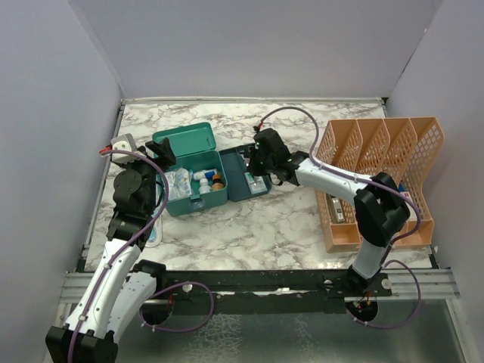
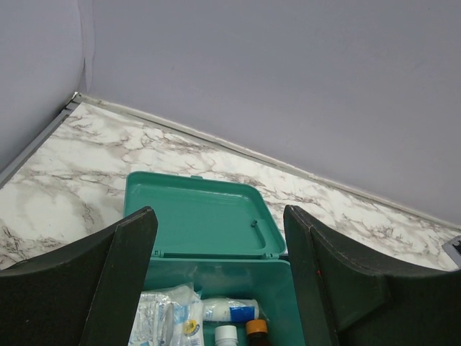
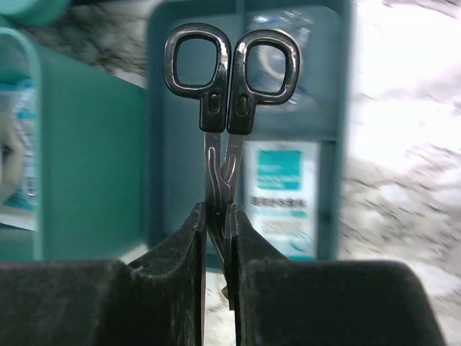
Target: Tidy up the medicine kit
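The teal medicine kit [image 1: 198, 198] stands open, its lid [image 1: 184, 141] tipped back; packets, a white tube and small bottles lie inside [image 2: 216, 311]. Its matching insert tray [image 1: 243, 181] sits on the table just right of the box and holds a printed packet [image 3: 279, 198]. My right gripper [image 1: 261, 160] is shut on black-handled scissors [image 3: 230, 76], held by the blades with the handles pointing out over the tray. My left gripper [image 2: 220, 245] is open and empty, hovering at the box's left side and looking over it.
An orange mesh file rack [image 1: 376, 178] stands at the right of the marble table, with a few items in its front slot. Grey walls close the back and sides. A white object lies on the table under the left arm [image 1: 153, 234].
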You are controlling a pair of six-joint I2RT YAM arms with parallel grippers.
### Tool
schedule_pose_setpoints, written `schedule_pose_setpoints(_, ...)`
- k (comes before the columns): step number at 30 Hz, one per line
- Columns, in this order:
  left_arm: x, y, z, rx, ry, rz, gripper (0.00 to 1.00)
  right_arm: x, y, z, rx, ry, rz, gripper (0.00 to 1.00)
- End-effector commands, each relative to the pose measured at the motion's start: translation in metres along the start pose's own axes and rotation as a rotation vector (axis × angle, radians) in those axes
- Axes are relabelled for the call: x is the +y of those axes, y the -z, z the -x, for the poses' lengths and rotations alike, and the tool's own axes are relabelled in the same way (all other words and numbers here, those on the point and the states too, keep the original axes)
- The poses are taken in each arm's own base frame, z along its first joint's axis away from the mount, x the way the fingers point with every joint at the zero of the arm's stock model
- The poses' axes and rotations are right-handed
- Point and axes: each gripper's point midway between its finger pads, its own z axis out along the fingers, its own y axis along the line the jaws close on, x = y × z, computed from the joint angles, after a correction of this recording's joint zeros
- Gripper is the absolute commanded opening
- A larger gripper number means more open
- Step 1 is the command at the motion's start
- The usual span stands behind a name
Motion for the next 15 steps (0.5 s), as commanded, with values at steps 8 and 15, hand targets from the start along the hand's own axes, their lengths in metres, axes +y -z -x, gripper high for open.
schedule_pose_setpoints(8,0.0,0.001,0.01,-0.042,-0.001,-0.001,0.74,0.065,-0.042,-0.008,0.018,-0.015,0.107,0.1)
schedule_pose_setpoints(15,-0.002,0.0,0.008,-0.034,-0.009,-0.018,0.74,0.066,-0.063,-0.026,0.077,0.022,0.116,0.1)
